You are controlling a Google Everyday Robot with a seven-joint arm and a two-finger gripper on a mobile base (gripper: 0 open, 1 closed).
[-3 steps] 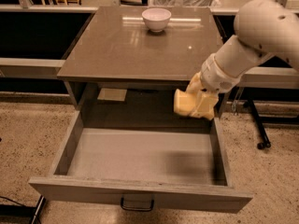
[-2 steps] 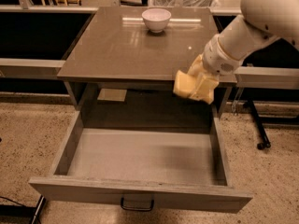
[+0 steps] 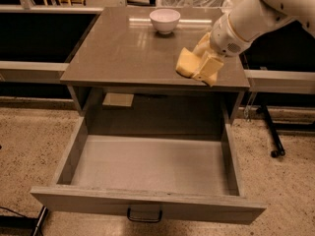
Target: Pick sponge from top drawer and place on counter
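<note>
Gripper [image 3: 199, 70]: over the counter's [image 3: 128, 48] near right edge, clamped on the sponge [image 3: 185, 63]
Sponge: yellow, on gripper's left side
Top drawer [image 3: 147, 163]: pulled out, near
White bowl [image 3: 165, 19]: far on counter

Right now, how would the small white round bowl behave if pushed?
The white bowl looks rigid, likely ceramic: breakable. On the glossy grey-brown counter it would probably slide, not tip. The gripper, holding the yellow foam sponge, is over the counter's front right.
</note>
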